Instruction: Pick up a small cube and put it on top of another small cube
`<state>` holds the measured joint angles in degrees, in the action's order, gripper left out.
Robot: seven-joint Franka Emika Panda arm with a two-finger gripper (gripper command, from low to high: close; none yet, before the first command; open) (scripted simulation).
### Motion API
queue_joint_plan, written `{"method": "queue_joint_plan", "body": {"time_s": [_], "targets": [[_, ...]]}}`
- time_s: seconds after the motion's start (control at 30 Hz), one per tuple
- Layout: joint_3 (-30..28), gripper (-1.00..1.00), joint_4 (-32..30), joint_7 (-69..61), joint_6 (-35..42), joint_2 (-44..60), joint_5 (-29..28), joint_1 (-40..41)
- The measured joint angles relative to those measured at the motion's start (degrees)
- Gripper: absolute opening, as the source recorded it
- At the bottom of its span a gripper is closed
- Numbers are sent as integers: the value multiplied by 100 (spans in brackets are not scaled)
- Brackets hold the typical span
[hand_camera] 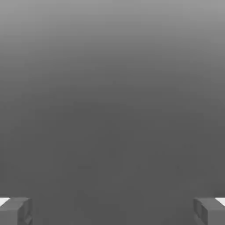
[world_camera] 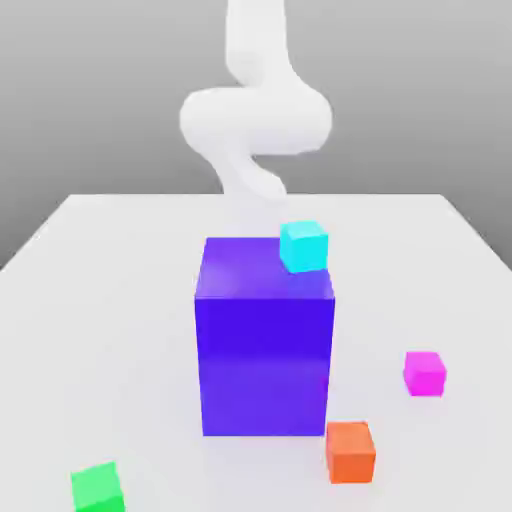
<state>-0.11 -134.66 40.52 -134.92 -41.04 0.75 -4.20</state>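
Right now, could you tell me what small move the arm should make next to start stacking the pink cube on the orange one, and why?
Probably bring the gripper down toward the pink cube. In the hand view the jaws stand wide apart with nothing between them, so nothing is grasped yet. The pink cube sits alone on the table, apart from the orange cube and the big blue block.

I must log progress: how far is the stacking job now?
Nothing looks done: the pink cube sits on the table, apart from the orange cube. In hand: nothing; the claw is open and empty. Left: grasp pink, lift it, set it on orange.
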Motion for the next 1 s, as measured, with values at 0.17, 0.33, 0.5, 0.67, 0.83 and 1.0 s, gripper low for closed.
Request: {"method": "queue_joint_plan", "body": {"time_s": [0.17,0.33,0.5,0.67,0.83,1.0], "targets": [[35,0,-632,-1212,-707,1108,176,-914],[181,0,-1231,-2335,-1372,2144,320,-1699],[499,0,-1830,-3382,-2036,3174,362,-2316],[733,0,-2191,-3875,-2440,3792,198,-2697],[512,0,-2381,-3905,-3442,5152,-572,-3162],[236,-100,-2289,-3801,-3958,5798,-748,-3423]]}}
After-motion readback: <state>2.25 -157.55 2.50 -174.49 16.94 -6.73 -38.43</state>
